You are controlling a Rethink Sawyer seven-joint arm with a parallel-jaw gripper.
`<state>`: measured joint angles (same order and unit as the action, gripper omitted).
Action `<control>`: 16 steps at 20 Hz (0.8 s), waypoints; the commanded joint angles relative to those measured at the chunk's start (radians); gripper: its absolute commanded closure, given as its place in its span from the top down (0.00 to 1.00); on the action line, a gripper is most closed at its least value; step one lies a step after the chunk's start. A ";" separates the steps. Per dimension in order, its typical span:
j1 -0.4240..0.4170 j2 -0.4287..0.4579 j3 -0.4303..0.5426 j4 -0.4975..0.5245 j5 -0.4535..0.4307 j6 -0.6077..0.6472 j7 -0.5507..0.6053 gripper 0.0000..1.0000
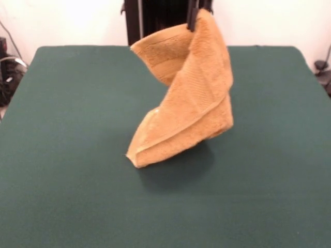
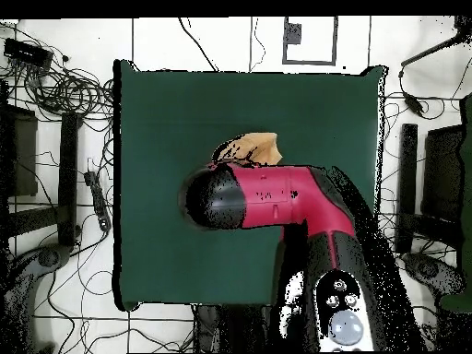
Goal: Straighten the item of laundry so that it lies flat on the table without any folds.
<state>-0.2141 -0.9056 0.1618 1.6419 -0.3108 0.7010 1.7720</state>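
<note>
The item of laundry, a mustard-tan terry towel, hangs folded and twisted from my gripper at the top of the front view. My gripper's dark fingers are shut on the towel's upper corner. The towel's lowest corner sits just at or just above the green table, casting a shadow beneath. In the overhead view only a small part of the towel shows past the red and black arm, which hides the gripper.
The arm reaches over the middle of the table in the overhead view. Cables and stands lie on the floor around the table's sides.
</note>
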 commanded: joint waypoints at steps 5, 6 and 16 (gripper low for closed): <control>0.102 0.067 -0.067 0.038 -0.046 -0.059 0.181 0.00; 0.109 0.077 -0.075 0.042 -0.050 -0.088 0.192 0.00; 0.196 0.179 -0.201 0.069 -0.083 -0.401 0.256 0.00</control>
<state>-0.0824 -0.8339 0.0185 1.6413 -0.3483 0.4549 1.7722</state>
